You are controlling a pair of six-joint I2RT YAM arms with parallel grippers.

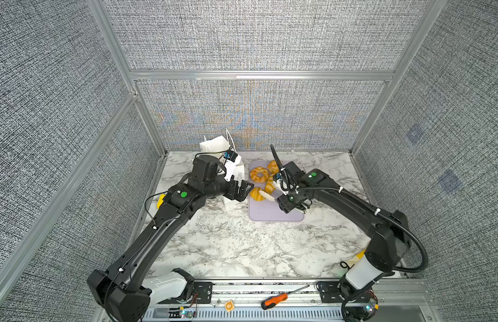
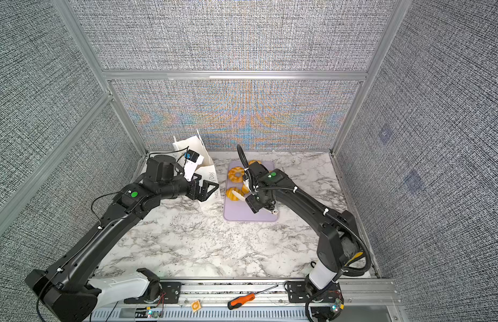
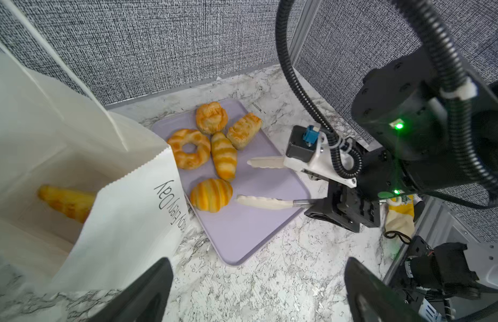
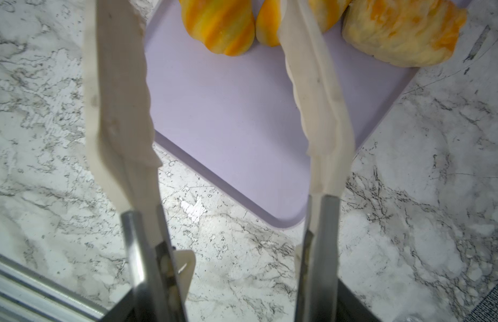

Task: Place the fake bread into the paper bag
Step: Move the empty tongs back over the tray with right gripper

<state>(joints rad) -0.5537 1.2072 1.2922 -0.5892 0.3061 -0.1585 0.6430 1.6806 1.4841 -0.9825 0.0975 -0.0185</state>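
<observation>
Over the table, both top views: golden bread [image 1: 259, 174] crowds the far end of a purple tray [image 1: 270, 214] on the marble table [image 1: 228, 245]. The paper bag [image 1: 214, 145] stands just left of the tray, mouth open.
Left claw [image 1: 245, 191]: spread wide and empty, right at the bag's lettered side.
Right claw [image 1: 270, 191]: low over the tray, its white toothed fingers [image 1: 267, 196] parted, gripping nothing.
Left wrist view: one striped croissant [image 3: 66, 203] lies inside the bag. Five pieces sit on the tray, a ring [image 3: 189, 149] among them. The striped roll [image 3: 211, 194] is just beside one finger's tip.
Right wrist view: both fingers are apart over bare tray, with the roll ahead between their tips.
</observation>
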